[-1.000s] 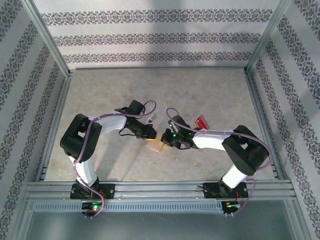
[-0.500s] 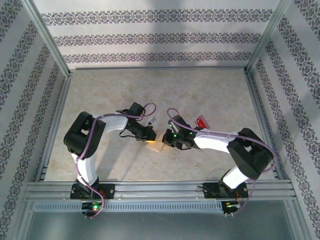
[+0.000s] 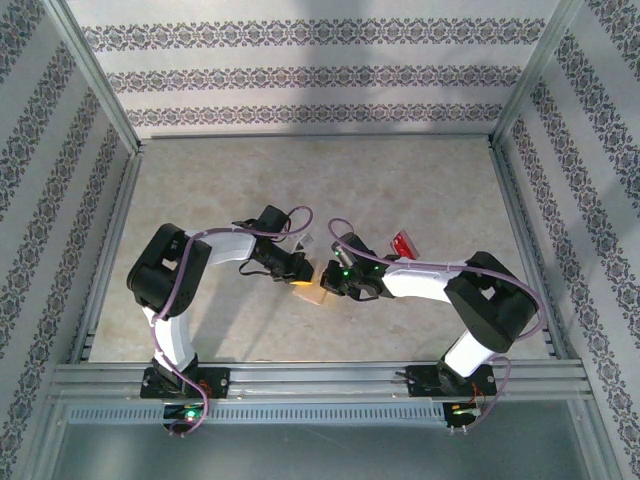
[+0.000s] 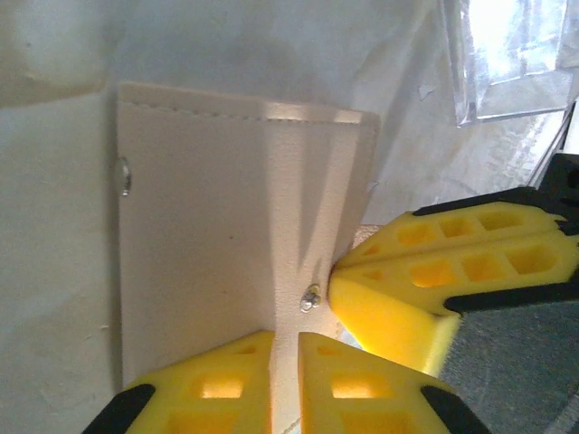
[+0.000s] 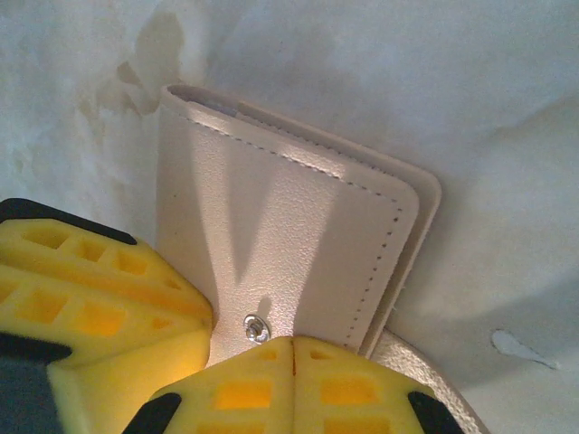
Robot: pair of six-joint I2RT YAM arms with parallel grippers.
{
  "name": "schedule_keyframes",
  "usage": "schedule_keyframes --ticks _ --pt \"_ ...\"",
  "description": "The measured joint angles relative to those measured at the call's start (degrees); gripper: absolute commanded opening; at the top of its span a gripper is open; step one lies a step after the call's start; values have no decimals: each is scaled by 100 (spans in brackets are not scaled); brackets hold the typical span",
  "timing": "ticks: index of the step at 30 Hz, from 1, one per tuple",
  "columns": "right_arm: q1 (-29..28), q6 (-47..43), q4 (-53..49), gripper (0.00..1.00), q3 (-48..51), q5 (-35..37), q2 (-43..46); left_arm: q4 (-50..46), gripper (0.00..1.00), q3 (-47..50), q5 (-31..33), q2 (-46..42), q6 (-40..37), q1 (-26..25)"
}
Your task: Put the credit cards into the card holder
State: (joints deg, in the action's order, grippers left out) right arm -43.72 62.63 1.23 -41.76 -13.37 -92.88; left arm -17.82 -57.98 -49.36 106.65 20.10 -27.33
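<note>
Card holder (image 3: 316, 293), tan and folded shut, lies mid-tabletop (image 3: 300, 180). Left claw (image 4: 285, 384) hovers slightly open over it, likely to pull it open; right claw (image 5: 294, 380), pressed together, seems to pin it beside the snap stud (image 5: 256, 328). Clear cards (image 4: 511, 54) lie just beyond it.

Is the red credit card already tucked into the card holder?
No, in the top view the red card lies out in the open, apart from the card holder and to its right.
</note>
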Motion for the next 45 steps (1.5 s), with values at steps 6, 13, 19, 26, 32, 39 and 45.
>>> schedule_keyframes --ticks 6,13,19,26,32,39,45 --pt "0 0 155 0 155 4 87 -310 26 -13 501 -404 -363 28" --pt "11 -2 210 0 181 -4 90 -339 42 -15 669 -435 -638 195" --pt "24 0 262 0 205 -24 79 -332 44 -22 522 -81 -634 197" --pt "61 17 507 0 332 -114 85 -302 33 -33 284 -66 -494 223" --pt "85 15 498 0 337 -131 87 -256 23 -33 173 -50 -374 234" --pt "83 11 352 0 315 -105 151 -251 13 -33 83 -50 -310 234" --pt "83 -7 -225 5 472 120 793 -251 13 -7 37 -168 -367 227"
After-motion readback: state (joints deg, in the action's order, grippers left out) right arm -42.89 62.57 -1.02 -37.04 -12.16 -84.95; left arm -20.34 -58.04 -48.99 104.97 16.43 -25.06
